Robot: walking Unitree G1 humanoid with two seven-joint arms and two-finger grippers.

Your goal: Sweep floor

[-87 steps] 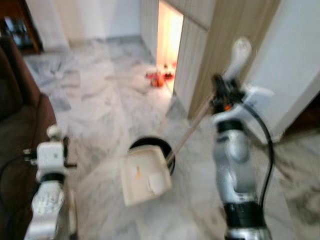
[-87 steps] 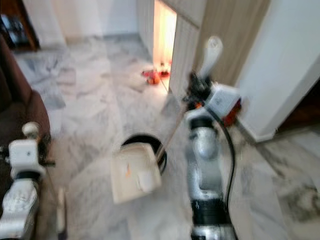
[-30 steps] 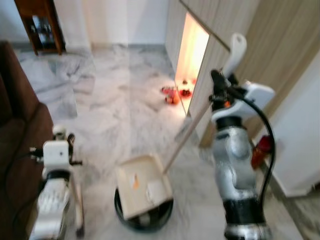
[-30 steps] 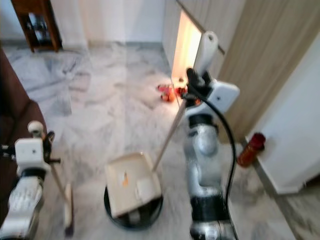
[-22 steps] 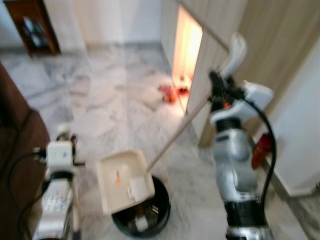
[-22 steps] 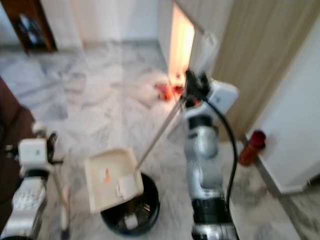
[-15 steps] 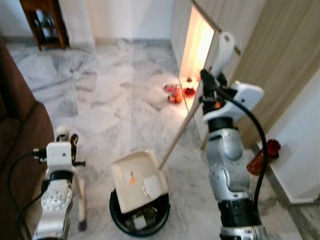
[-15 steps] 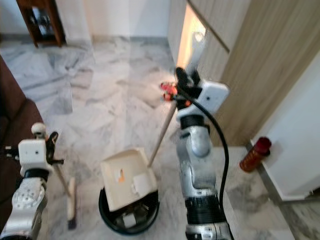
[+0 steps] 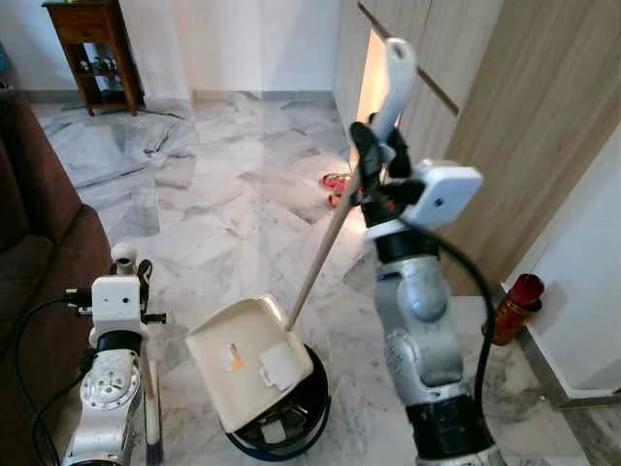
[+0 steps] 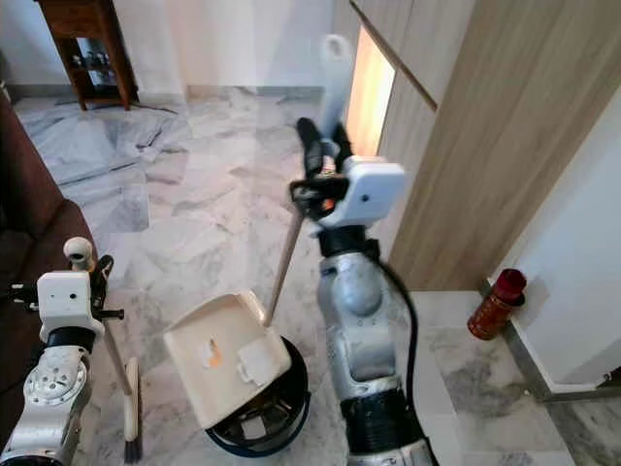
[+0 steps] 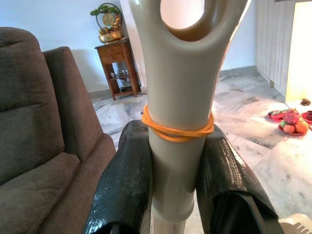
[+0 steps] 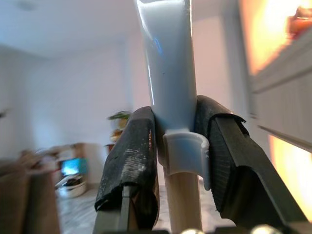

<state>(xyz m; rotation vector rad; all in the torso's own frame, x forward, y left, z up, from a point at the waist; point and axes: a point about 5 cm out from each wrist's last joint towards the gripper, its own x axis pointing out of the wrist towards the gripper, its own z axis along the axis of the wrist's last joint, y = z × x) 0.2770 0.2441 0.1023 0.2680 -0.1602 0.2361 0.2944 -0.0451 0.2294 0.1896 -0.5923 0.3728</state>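
Note:
A cream dustpan (image 9: 243,354) hangs tilted over a black round bin (image 9: 303,422), with a white paper piece (image 9: 276,364) and an orange scrap (image 9: 231,357) lying in it. Its wooden stick rises to a white handle (image 9: 392,73), and my right gripper (image 9: 375,157) is shut on that handle (image 12: 168,63) just above the stick. Low on the left, my left gripper (image 9: 131,264) is shut on the cream broom handle (image 11: 178,122), which wears an orange rubber band. The broom head (image 10: 129,416) rests on the marble floor beside my left arm.
A brown sofa (image 9: 29,243) runs along the left. Wooden wall panels (image 9: 505,126) stand on the right, with a red canister (image 9: 510,306) at their foot. Red and orange items (image 9: 335,184) lie by the lit opening. A wooden side table (image 9: 92,39) stands far back.
The view has shifted as I moved. My right gripper has swung left and higher with the handle, and the dustpan now hangs further left, tilted over the bin. The left gripper keeps the broom.

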